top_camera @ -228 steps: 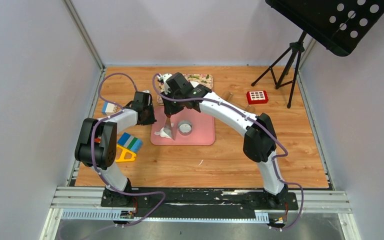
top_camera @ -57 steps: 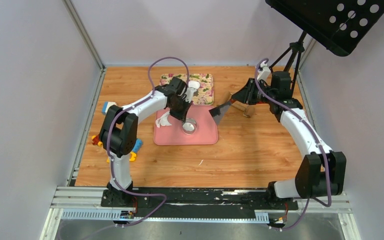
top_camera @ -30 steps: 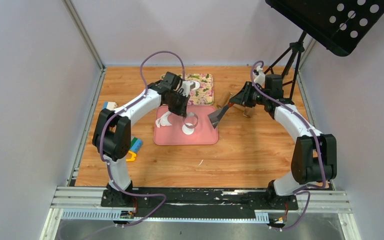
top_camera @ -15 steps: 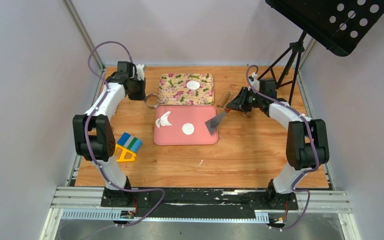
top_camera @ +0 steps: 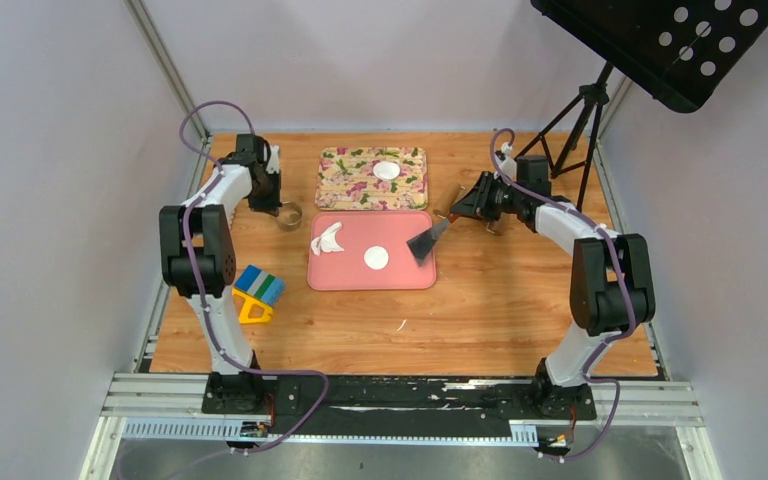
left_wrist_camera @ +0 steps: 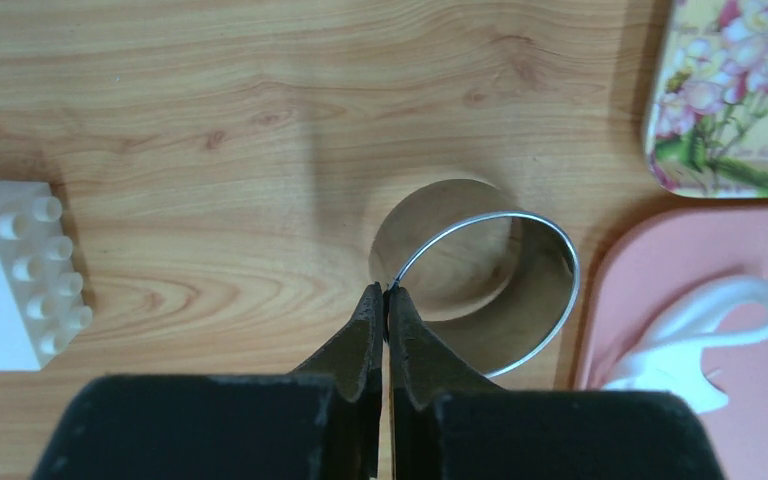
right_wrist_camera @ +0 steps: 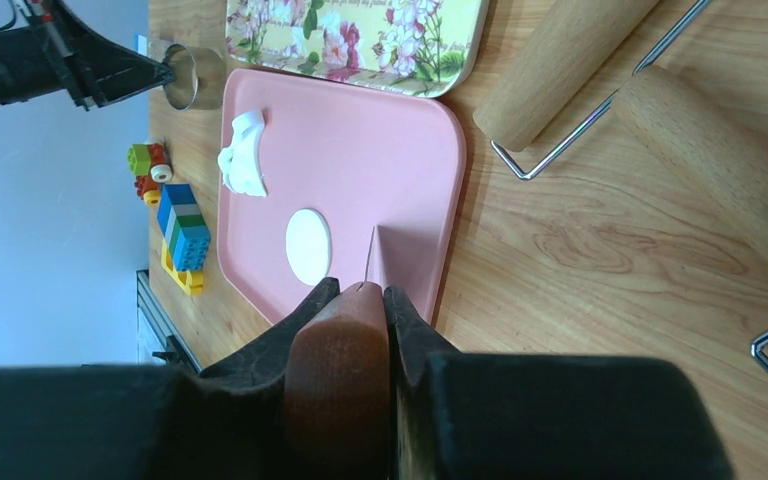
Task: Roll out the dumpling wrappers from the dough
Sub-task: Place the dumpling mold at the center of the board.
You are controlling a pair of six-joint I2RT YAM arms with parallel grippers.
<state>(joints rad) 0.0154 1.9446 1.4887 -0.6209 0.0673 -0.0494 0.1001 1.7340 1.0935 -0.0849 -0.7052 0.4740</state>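
Though the top view hides it, the left wrist view shows the left end effector [left_wrist_camera: 385, 297] pinching the thin rim of a shiny metal ring cutter [left_wrist_camera: 552, 318] just left of the pink rectangular mat [left_wrist_camera: 640, 260]. The right end effector [right_wrist_camera: 360, 292] clamps a brown-handled scraper [right_wrist_camera: 345, 340] over that mat's right edge. One round white dumpling wrapper [top_camera: 376, 258] lies mid-mat, ragged white dough [top_camera: 327, 240] leftward; a second wrapper [top_camera: 387, 170] sits on the floral tray [top_camera: 345, 180], upper centre.

counter [top_camera: 480, 310]: honey-brown wood grain
mat [top_camera: 400, 275]: plain pink
tray [top_camera: 345, 185]: cream-yellow, pink flowers, green leaves
wrappers [top_camera: 376, 258]: white
dough [top_camera: 327, 240]: white
ring [top_camera: 289, 217]: shiny silver
scraper [top_camera: 422, 246]: grey blade, red-brown handle
blocks [top_camera: 258, 285]: blue, green, yellow, red
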